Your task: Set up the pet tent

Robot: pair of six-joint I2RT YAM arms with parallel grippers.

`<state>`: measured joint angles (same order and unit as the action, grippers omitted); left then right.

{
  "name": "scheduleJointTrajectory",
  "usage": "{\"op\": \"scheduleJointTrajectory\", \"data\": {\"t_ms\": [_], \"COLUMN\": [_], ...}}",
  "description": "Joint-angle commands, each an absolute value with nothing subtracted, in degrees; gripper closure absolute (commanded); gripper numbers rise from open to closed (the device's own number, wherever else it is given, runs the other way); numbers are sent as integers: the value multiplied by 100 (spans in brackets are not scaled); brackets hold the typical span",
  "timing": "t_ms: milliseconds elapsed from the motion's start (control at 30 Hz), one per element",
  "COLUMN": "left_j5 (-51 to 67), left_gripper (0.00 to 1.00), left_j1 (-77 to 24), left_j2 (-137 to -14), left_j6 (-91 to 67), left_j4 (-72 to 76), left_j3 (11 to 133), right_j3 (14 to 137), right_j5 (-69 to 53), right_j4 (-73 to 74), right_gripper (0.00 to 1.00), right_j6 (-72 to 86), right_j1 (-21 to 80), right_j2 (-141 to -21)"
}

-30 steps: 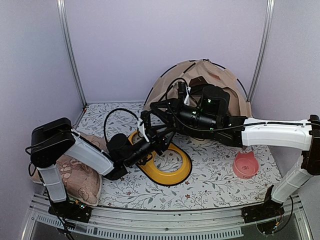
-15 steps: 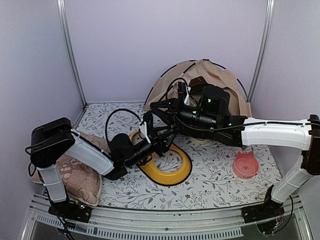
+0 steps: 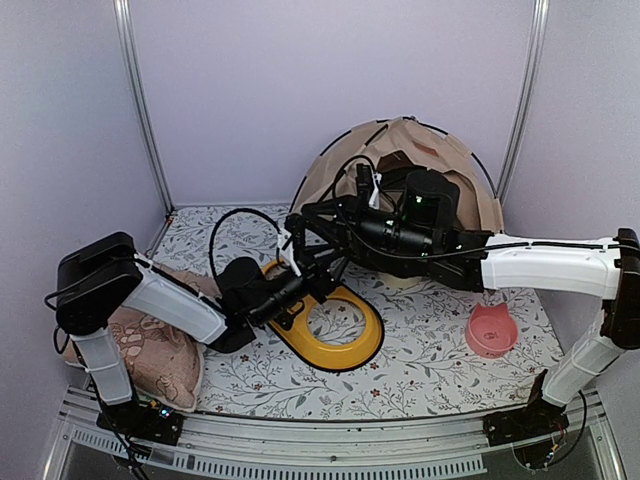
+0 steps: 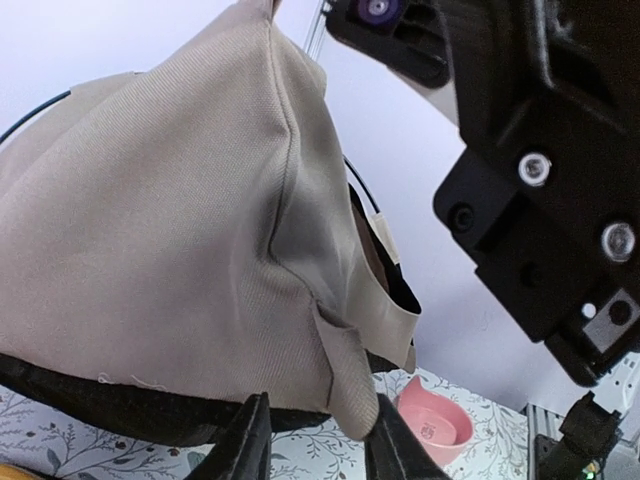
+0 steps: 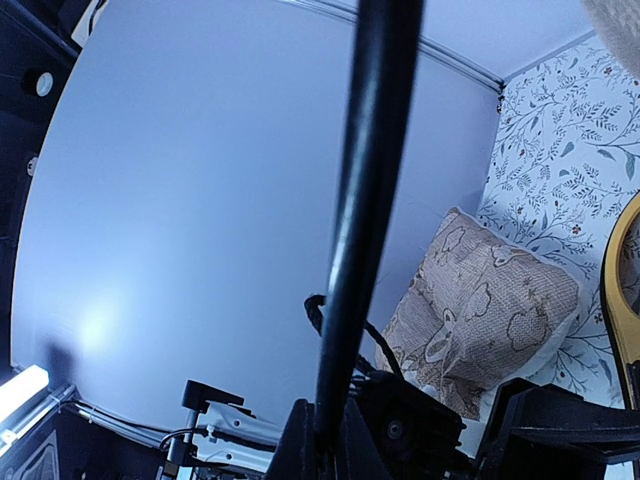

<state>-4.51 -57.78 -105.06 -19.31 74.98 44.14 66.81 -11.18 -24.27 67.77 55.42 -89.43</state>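
Two claws of mine meet just above the far left end of the yellow tray (image 3: 365, 342), which lies on the flowered table cover (image 3: 430, 375). My right gripper (image 5: 325, 440) is clamped tight on a thin black pole (image 5: 365, 200) of the pet tent (image 3: 420, 165); the pole runs straight up out of its fingers. My right arm reaches in from the right side of the tray, crossing in front of the tent.

My left gripper (image 4: 315, 440) points up at the tent from the tray's left end. Its fingers (image 4: 250, 445) stand partly apart, and a hanging corner of tan fabric drops into the gap between them. Whether they actually pinch that flap I cannot tell.

The tent itself stands behind the tray, against the back wall, bulging up as a tan dome with a black pole arching over its top. From my left wrist I see its dark lining along the lower edge and a dark slit at the seam.

A pink bowl (image 3: 490, 330) sits to the right of the tray, well apart from it. A brownish patterned cushion (image 3: 150, 350) lies to the tray's left, under my left arm.
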Motion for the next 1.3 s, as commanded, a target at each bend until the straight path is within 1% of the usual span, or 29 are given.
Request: {"op": "scheduleJointTrajectory", "data": {"t_ms": [0, 233, 300, 567, 667, 833, 1067, 1267], "left_j5": [-473, -433, -387, -444, -407, -668, -849, -1014], "left_gripper": [72, 96, 100, 100, 100, 100, 100, 100], "left_j1": [-5628, -5571, -5566, -5627, -5717, -5924, -6134, -6319], "left_j2": [-10321, -10276, -10211, -9738, -9602, -9391, -9116, -9005], "left_j6": [-1955, -1975, -1913, -1905, -1802, -1674, -1343, -963], "left_j4": [7358, 7304, 7279, 7714, 7751, 7796, 7662, 7444], "left_j3": [4518, 4509, 4462, 3368, 3051, 2563, 2333, 2355], "right_j3": [6688, 6617, 6569, 6106, 6100, 6136, 6179, 6139], "right_j5": [-1187, -1173, -1145, -691, -597, -416, -73, -27], "right_j4": [-2689, -2698, -2690, -2534, -2468, -2326, -2092, -2088], "right_gripper": [100, 100, 100, 100, 100, 100, 100, 100], "right_j6": [6800, 6803, 6803, 6642, 6539, 6313, 5882, 5618], "right_j1": [5487, 5450, 5427, 5240, 5178, 5138, 5120, 5116], "right_j2": [-8999, -8976, -8951, -8572, -8506, -8430, -8318, -8358]}}
